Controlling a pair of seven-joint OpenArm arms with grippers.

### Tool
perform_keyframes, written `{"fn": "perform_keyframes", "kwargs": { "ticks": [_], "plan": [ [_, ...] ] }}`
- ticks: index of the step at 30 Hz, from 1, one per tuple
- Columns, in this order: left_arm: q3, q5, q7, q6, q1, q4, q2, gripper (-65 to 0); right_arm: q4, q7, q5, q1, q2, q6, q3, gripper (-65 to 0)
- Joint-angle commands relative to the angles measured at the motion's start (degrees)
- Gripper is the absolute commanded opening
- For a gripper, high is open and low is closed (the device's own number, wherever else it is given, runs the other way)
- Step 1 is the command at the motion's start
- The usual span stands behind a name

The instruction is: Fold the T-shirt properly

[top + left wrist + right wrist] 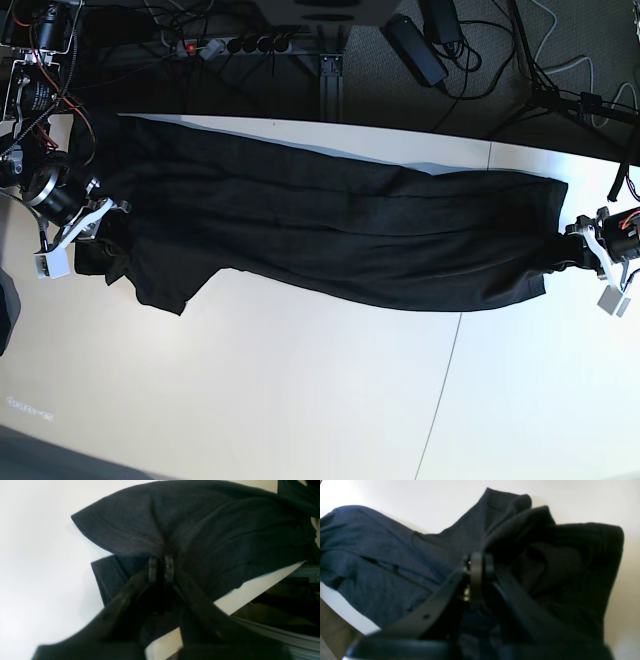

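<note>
Large black soft-fabric T-shirt (330,230): stretched lengthwise across the white table (300,400), plain side up. Left gripper (161,566) and right gripper (480,565): each clamped together on bunched fabric at opposite ends.

The tabletop (300,400) is white and matte, with a thin seam (447,370) running from its near edge toward the middle. Light falls evenly on it, with a faint glare. Behind the far edge lies dark grey carpet (480,90). On the carpet rest a power strip (235,45), a black power adapter (415,45) and loose cables (560,75). A metal frame leg (330,75) stands at the rear centre.
</note>
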Motion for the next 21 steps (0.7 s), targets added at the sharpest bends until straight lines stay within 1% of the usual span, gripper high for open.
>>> {"fn": "perform_keyframes", "kwargs": {
  "ticks": [1, 6, 8, 10, 11, 12, 13, 14, 15, 18, 21],
  "plan": [
    [-0.66, -1.14, -0.28, -1.24, -0.90, 0.83, -1.51, -65.0, 1.16, 0.94, 1.07, 0.61, 1.07, 4.37, 0.57, -65.0],
    [-0.66, -1.11, 0.59, -1.24, -0.74, 0.83, -1.51, -64.5, 1.16, 0.42, -0.13, 0.61, 1.05, 4.39, 0.59, -65.0],
    [-0.66, -1.11, 0.59, -1.24, -0.76, 0.83, -1.51, -58.7, 1.16, 0.42, -2.14, 0.61, 1.07, 4.39, 0.59, -65.0],
    [-0.66, -1.14, 0.57, -1.24, -0.79, 0.83, -1.49, -51.0, 1.16, 0.46, -2.75, 0.61, 1.05, 4.39, 0.59, -65.0],
    [-0.66, -1.14, 0.52, -1.24, -0.79, 0.83, -1.49, -47.8, 1.16, 0.55, -3.43, 0.66, 1.05, 4.39, 0.59, -54.8],
    [-0.66, -1.14, 0.52, -1.24, -0.79, 0.83, -1.49, -45.3, 1.16, 1.09, -4.66, 0.68, 1.05, 4.37, 0.59, -41.5],
    [-0.66, -1.11, 0.52, -1.24, -0.76, 0.83, -1.49, -44.5, 1.16, 2.05, -5.99, 0.68, 1.07, 4.33, 0.59, -29.7],
    [-0.66, -1.11, 0.52, -1.24, -0.76, 0.83, -1.49, -44.5, 1.16, 2.84, -6.58, 0.74, 1.09, 4.31, 0.59, -21.1],
    [-0.66, -1.11, 0.55, -1.24, -0.76, 0.83, -1.49, -44.5, 1.16, 3.52, -6.75, 0.81, 1.09, 4.31, 0.63, -20.3],
    [-0.66, -1.05, 0.66, -1.24, -0.76, 0.83, -1.49, -44.5, 1.16, 5.90, -6.67, 1.84, 1.07, 4.17, 1.49, -20.5],
    [-0.66, -0.90, 0.85, -1.24, -0.76, 0.83, -1.49, -44.5, 1.16, 5.84, -6.82, 4.98, 1.05, 4.15, 2.56, -20.5]
  ]
}}
